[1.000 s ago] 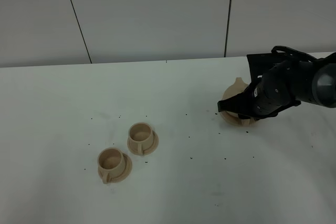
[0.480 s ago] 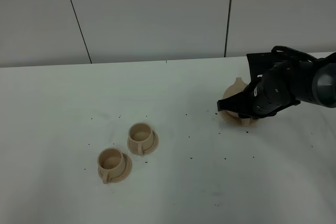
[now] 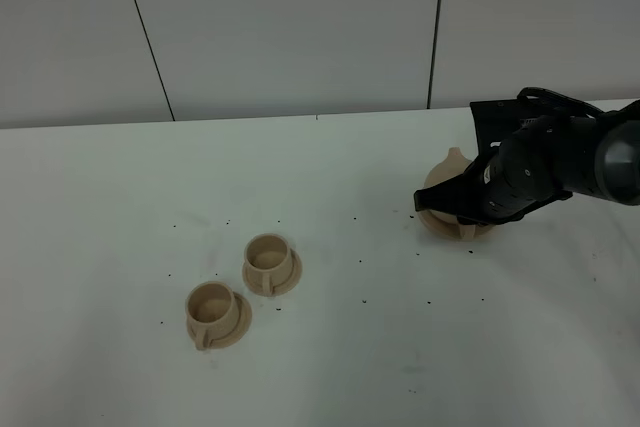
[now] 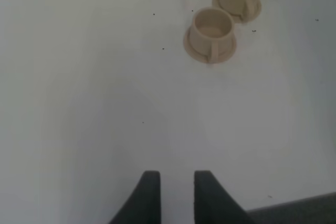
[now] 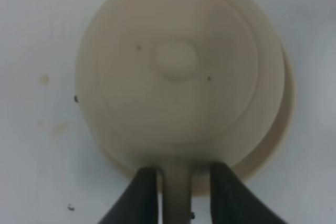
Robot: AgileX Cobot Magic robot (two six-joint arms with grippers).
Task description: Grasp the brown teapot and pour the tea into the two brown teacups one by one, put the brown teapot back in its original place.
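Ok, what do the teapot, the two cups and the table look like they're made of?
The brown teapot: plastic or unglazed ceramic, hard to say which; even tan, matte, no sharp highlights. The two brown teacups: same matte tan, likely the same material. The table: smooth white, perhaps laminate; dull, with scattered dark specks.

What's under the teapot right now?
Its saucer: the right wrist view shows the rim peeking out past one side of the teapot. The teapot covers the rest, so the saucer's middle cannot be checked.
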